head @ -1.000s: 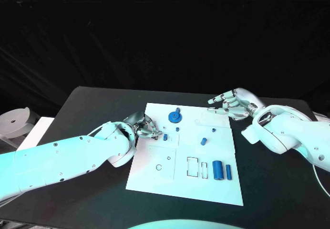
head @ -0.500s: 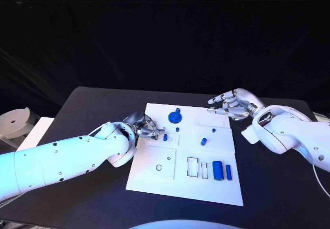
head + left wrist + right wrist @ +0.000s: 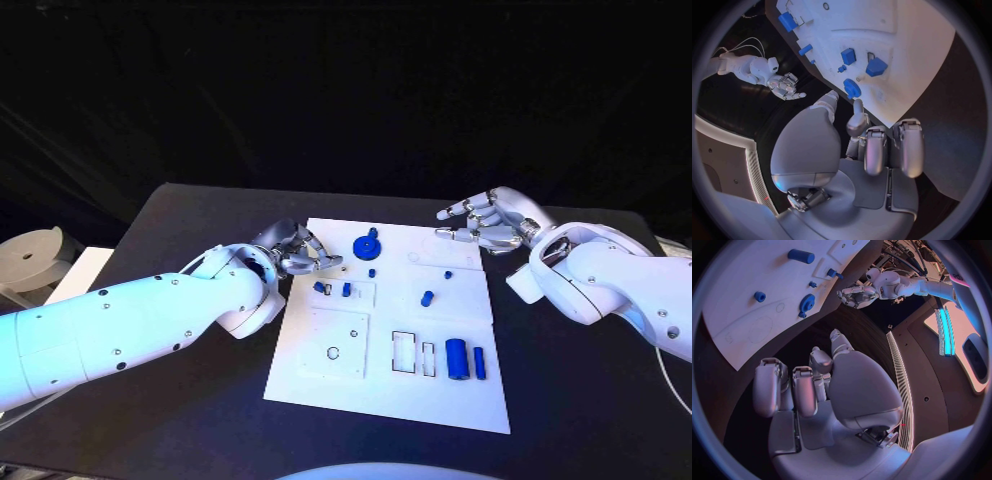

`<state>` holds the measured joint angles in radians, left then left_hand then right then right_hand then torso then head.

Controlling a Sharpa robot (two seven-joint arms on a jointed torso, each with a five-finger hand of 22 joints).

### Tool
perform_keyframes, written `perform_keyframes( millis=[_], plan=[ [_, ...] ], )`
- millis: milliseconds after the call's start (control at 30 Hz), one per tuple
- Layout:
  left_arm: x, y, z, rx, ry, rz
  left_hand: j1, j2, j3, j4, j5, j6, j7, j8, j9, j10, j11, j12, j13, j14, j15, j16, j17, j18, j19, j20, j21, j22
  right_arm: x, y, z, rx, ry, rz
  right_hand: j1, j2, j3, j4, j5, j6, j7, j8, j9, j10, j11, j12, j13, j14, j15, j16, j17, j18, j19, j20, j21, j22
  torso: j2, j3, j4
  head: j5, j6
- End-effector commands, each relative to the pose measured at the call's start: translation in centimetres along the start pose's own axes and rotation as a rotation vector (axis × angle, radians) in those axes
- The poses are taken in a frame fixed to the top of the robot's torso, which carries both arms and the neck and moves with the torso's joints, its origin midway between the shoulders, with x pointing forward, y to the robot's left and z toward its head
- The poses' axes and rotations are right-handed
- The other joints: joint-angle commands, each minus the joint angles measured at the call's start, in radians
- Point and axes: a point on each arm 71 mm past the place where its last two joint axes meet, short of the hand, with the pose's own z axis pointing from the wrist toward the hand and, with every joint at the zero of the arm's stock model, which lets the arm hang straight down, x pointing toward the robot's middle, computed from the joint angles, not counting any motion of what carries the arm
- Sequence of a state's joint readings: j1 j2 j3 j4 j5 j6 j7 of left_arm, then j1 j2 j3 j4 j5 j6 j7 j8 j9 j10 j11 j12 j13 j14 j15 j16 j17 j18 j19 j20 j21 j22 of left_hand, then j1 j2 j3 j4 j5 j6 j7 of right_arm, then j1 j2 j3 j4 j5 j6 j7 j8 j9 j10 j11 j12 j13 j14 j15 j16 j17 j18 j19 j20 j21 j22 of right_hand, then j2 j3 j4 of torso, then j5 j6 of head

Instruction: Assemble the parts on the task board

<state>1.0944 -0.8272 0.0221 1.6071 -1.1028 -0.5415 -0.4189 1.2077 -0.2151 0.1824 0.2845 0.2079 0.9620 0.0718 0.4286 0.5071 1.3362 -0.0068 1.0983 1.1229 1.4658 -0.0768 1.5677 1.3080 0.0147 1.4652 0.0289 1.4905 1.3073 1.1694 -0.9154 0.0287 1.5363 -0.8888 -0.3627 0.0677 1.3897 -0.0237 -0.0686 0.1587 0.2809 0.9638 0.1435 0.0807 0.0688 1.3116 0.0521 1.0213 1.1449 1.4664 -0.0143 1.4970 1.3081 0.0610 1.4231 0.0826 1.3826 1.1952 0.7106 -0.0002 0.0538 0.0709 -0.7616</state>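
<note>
The white task board (image 3: 361, 380) lies mid-table. My left hand (image 3: 296, 250) hovers at the board's left edge, fingers curled and holding nothing. Just in front of it two small blue pieces (image 3: 320, 288) stand side by side on the board; the left wrist view shows them (image 3: 876, 66) beyond my fingertips (image 3: 857, 107). A blue gear (image 3: 365, 243) sits near the far edge. My right hand (image 3: 483, 222) hangs over the board's far right corner with nothing in it, its fingers loosely bent and apart. A blue cylinder (image 3: 456, 357) and a thin bar (image 3: 479, 362) lie at the near right.
More small blue pegs (image 3: 427, 296) stand mid-board, beside empty rectangular slots (image 3: 404, 352) and a round hole (image 3: 333, 352). A white round object (image 3: 32, 255) sits off the table's left side. Bare black table (image 3: 188, 420) surrounds the board.
My left hand has shifted slightly toward the board's far edge. Where its fingers were, a second small blue piece now stands free. The right hand has barely moved.
</note>
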Motion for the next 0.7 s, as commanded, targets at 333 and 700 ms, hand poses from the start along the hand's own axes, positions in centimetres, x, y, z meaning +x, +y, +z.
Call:
perform_keyframes(
  millis=[333,700],
  plan=[
    [-4.4,-2.5,1.3,0.162,0.329,0.080,0.148,0.039,0.037,-0.030,-0.004,-0.084,0.049,-0.078,-0.086,-0.275,0.047,-0.346,-0.321,0.084,0.045,-0.033,0.207,0.057,0.000,0.040,-0.243,0.105,0.1,-0.1,0.2,-0.006,0.004,-0.005,-0.007,0.003,-0.005,0.000,0.004,0.006,0.000,-0.002,0.000,-0.005,0.002,0.000,-0.001,0.080,-0.009,-0.006,0.161,0.015,-0.005,-0.003,-0.006,-0.001,-0.001,0.0014,-0.0003,0.001,0.006],
    [-5.9,-3.3,1.8,0.247,0.365,0.587,0.229,-0.007,-0.011,-0.064,-0.007,-0.046,0.033,-0.136,-0.184,-0.236,0.033,-0.341,-0.385,0.063,0.036,-0.070,0.157,0.073,-0.023,0.038,-0.341,0.053,0.1,-0.3,0.2,0.000,0.002,-0.007,-0.007,0.003,-0.005,0.000,0.004,0.006,0.000,-0.002,0.000,-0.005,0.002,0.000,-0.001,0.080,-0.009,-0.006,0.161,0.015,-0.005,-0.003,-0.006,-0.001,-0.001,-0.0015,-0.0007,-0.002,0.012]
  ],
)
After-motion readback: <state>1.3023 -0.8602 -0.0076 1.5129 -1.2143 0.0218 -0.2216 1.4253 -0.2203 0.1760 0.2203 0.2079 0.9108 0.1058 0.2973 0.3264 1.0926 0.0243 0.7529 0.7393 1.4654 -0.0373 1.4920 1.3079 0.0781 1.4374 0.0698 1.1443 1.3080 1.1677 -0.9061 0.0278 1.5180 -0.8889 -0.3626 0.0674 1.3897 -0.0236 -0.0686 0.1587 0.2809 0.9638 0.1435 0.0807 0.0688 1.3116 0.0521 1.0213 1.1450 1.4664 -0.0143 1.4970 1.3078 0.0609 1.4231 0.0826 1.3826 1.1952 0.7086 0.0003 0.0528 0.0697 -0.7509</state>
